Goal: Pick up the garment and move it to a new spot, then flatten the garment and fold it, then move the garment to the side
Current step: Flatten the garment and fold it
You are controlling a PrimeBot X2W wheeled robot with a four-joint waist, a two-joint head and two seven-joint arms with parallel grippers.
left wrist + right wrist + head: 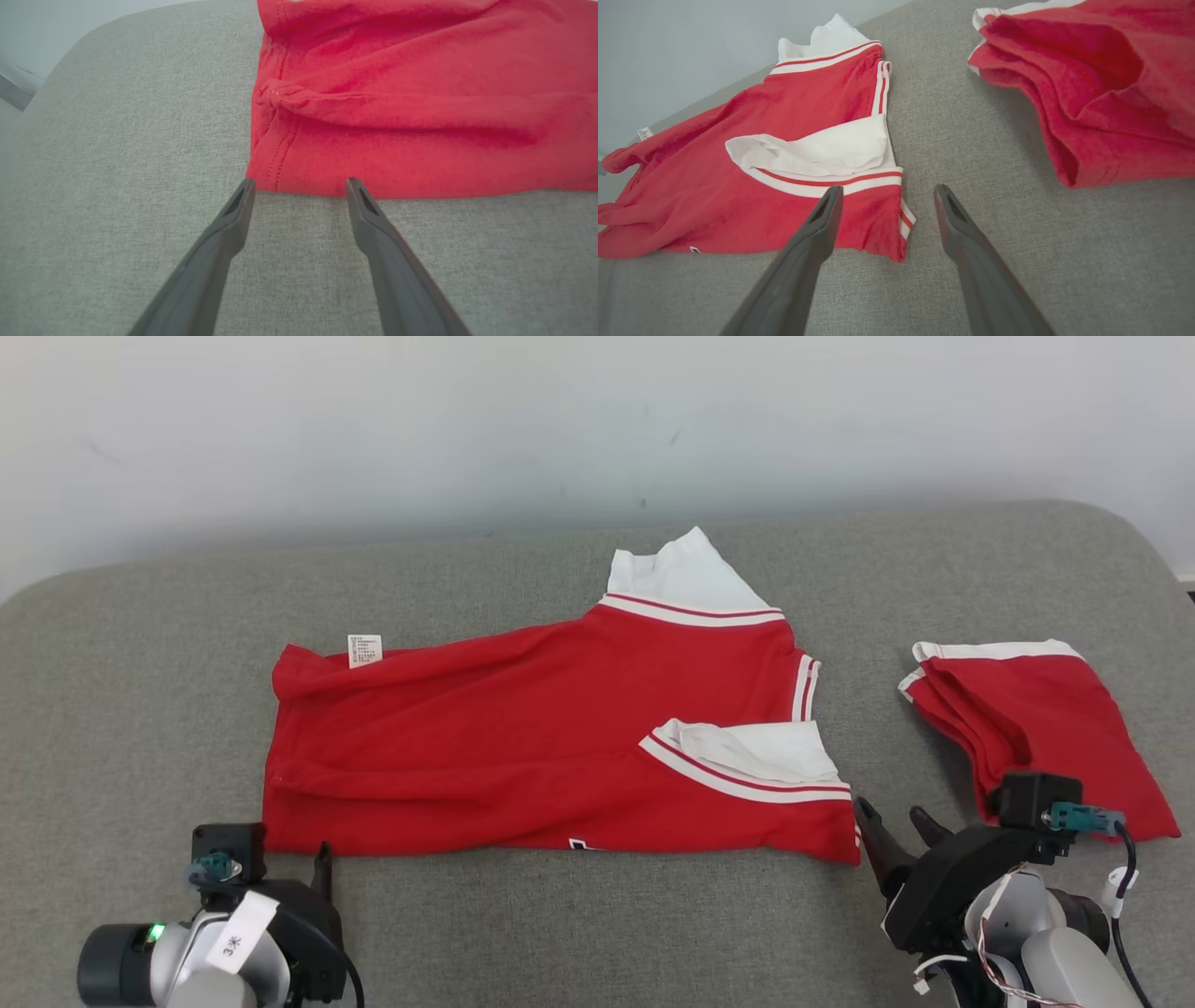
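Garment: a red shirt (485,747) with white trim lies across the middle of the head view, on the table (140,709), which has a grey fabric cover. It is folded along its length. The hem end points to the left of the frame and a white sleeve (681,574) to the upper right.
Details on it: a small white label (364,651) sits at the upper left edge. A white flap with a red stripe (747,751) lies turned over on the right part.
Left claw (300,183): it is at the lower left of the head view. In the left wrist view the two fingers stand wide apart, with the tips just at the near edge of the red cloth, by the hem corner. It holds nothing. Whether the tips touch the cloth, I cannot tell.
Right claw (887,189): it is at the lower right of the head view, wide open and empty. In the right wrist view one finger shows over the shirt's near corner and the other over bare table.
Second red garment (1036,728): folded, at the right of the head view, apart from the shirt.
Background: a pale wall (373,429).
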